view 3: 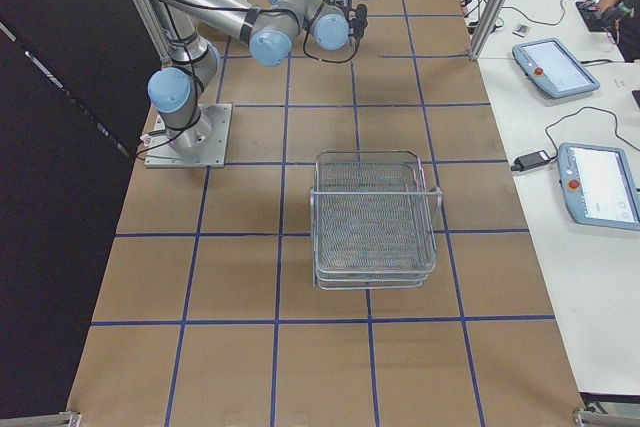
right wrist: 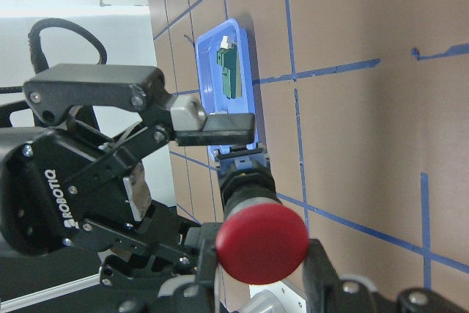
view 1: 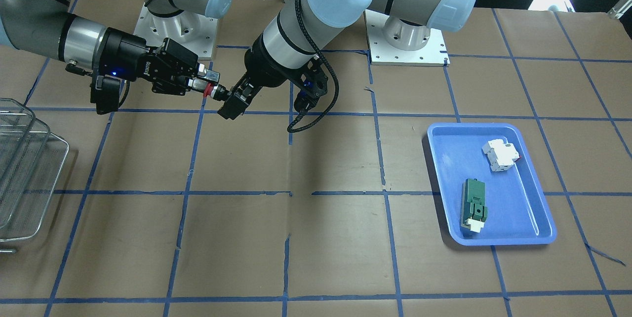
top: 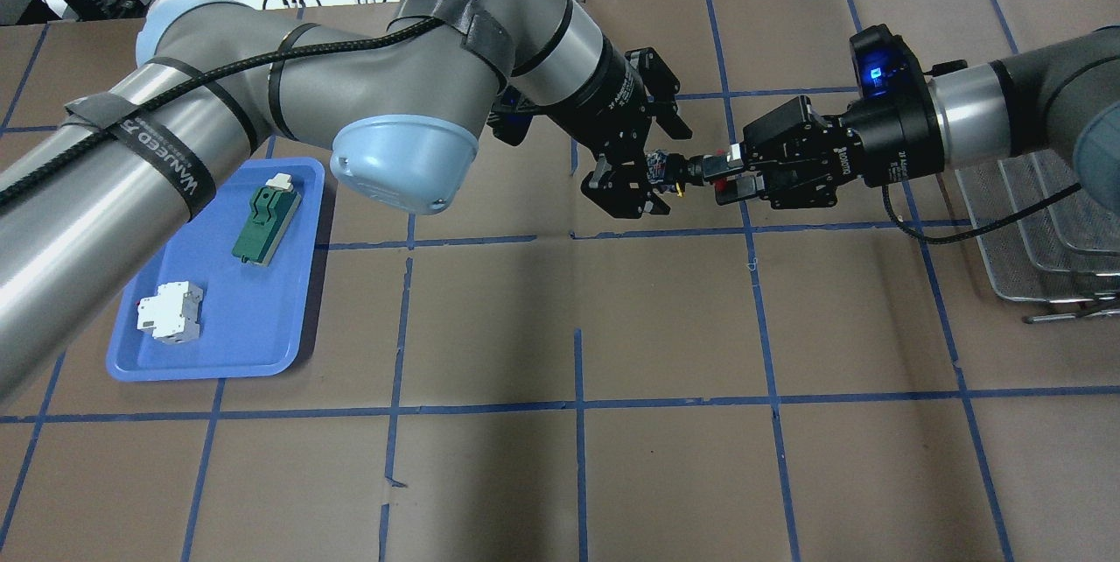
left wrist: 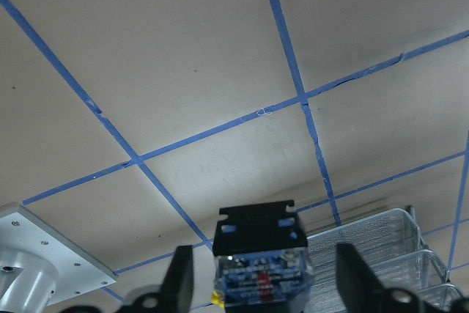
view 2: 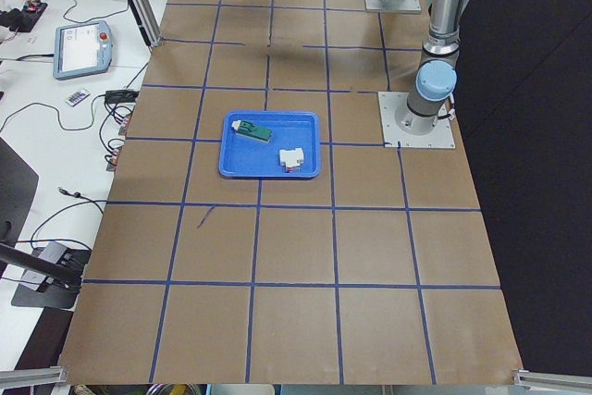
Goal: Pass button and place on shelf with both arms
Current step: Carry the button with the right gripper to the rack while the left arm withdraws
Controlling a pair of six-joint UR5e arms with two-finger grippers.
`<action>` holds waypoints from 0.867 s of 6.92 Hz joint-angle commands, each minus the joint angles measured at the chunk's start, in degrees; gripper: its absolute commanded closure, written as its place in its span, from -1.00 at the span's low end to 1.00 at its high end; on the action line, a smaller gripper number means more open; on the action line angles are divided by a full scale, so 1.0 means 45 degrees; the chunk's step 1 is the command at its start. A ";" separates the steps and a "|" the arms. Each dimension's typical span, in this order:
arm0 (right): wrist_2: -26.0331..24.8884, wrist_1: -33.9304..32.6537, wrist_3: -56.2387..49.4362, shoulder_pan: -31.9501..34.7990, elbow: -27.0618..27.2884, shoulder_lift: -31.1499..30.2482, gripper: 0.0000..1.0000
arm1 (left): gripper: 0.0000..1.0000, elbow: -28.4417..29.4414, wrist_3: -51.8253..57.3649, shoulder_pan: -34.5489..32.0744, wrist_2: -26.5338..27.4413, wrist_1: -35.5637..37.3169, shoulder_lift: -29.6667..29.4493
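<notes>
On my feed, the shelf runs off the left edge of the front-facing view and off the right edge of the overhead view. In the left wrist view, the bottom edge crops the button, and its body hides the red cap. In the exterior right view the button is too small for me to make out. The top edge of the exterior left view cuts off both arms.
</notes>
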 commanded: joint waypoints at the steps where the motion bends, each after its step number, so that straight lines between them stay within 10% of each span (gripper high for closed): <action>1: -0.0273 -0.0109 0.0054 -0.0001 -0.0563 0.0092 0.63 | -1.00 -0.0096 0.0554 0.0217 0.0041 -0.0096 0.0351; 6: -1.1750 -0.5176 0.0212 -0.0137 -0.2559 0.0191 0.52 | -1.00 -0.0585 1.1820 0.4173 0.3564 -0.5008 0.2459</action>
